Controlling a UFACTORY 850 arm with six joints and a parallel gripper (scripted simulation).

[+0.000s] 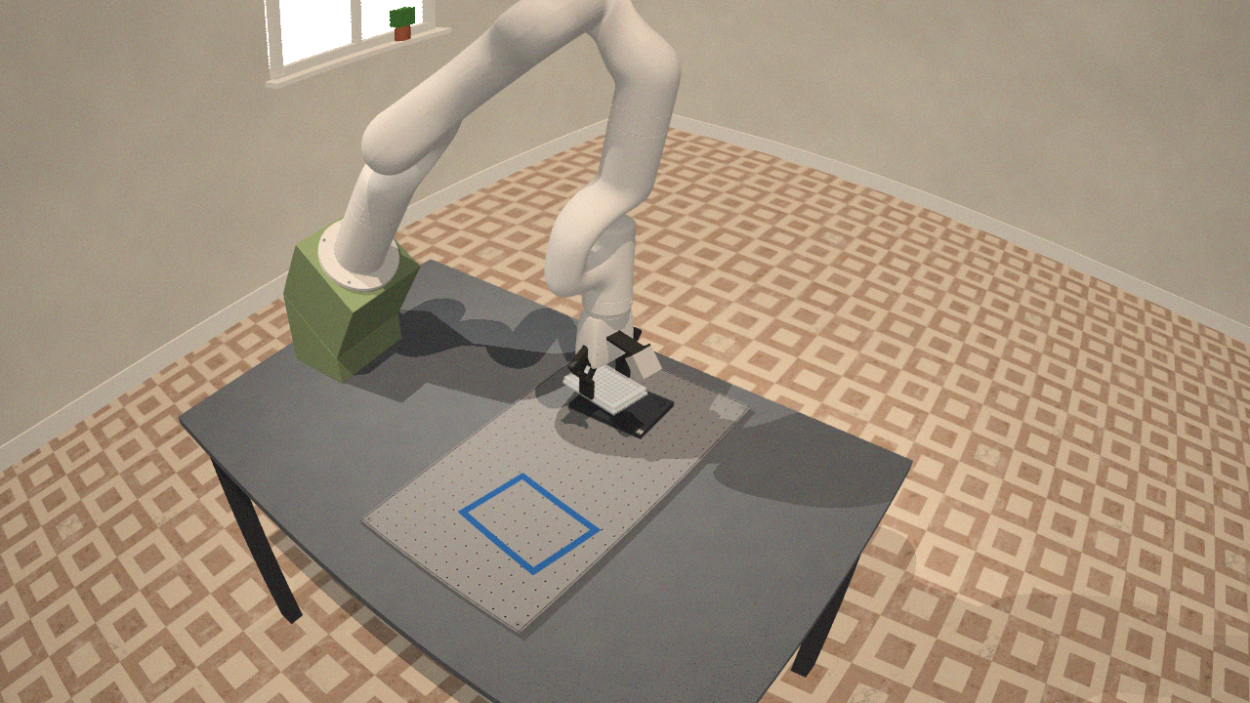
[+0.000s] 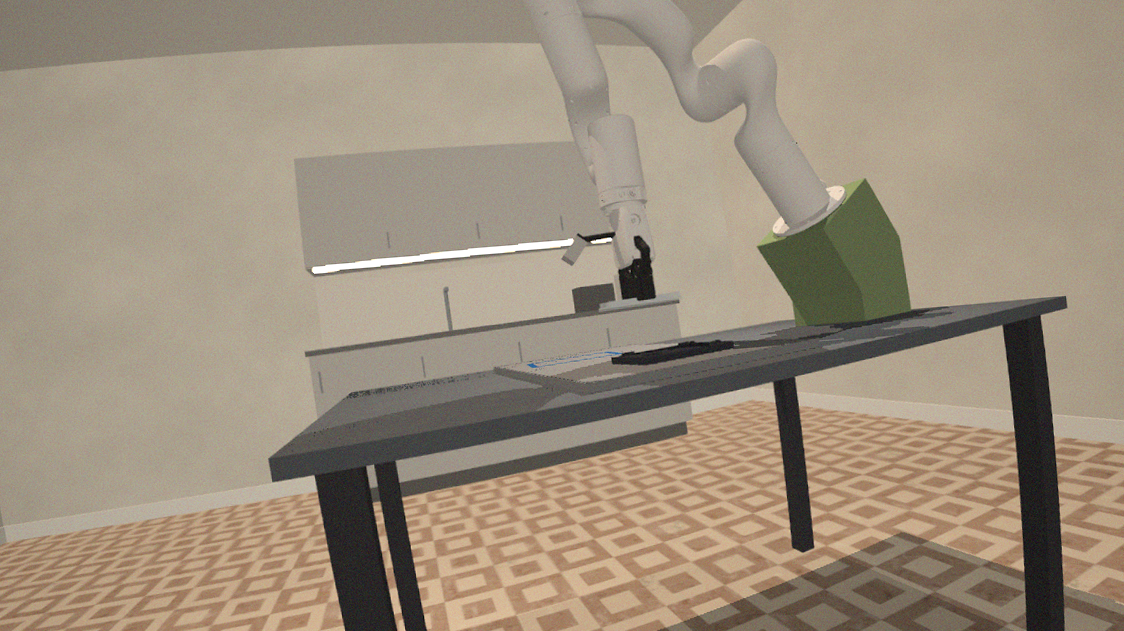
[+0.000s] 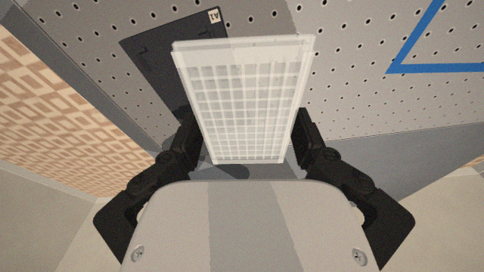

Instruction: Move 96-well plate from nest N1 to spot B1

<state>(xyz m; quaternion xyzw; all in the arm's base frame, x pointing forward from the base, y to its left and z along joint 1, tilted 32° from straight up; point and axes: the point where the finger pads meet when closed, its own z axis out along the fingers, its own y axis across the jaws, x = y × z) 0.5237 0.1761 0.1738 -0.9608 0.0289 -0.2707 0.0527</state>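
My gripper (image 3: 246,121) is shut on the clear 96-well plate (image 3: 243,100), its two black fingers on the plate's long sides near one end. The plate (image 1: 604,388) hangs level in the air above the black plate nest (image 1: 627,410), which lies empty on the perforated deck. In the side view the plate (image 2: 637,302) is well above the nest (image 2: 672,351). The blue taped outline (image 1: 528,522) is on the near part of the deck, and one corner of it shows in the wrist view (image 3: 420,49).
The green robot base (image 1: 345,306) stands at the table's back left corner. The perforated deck plate (image 1: 541,489) covers the table's middle. The table edge (image 3: 76,83) runs close behind the nest.
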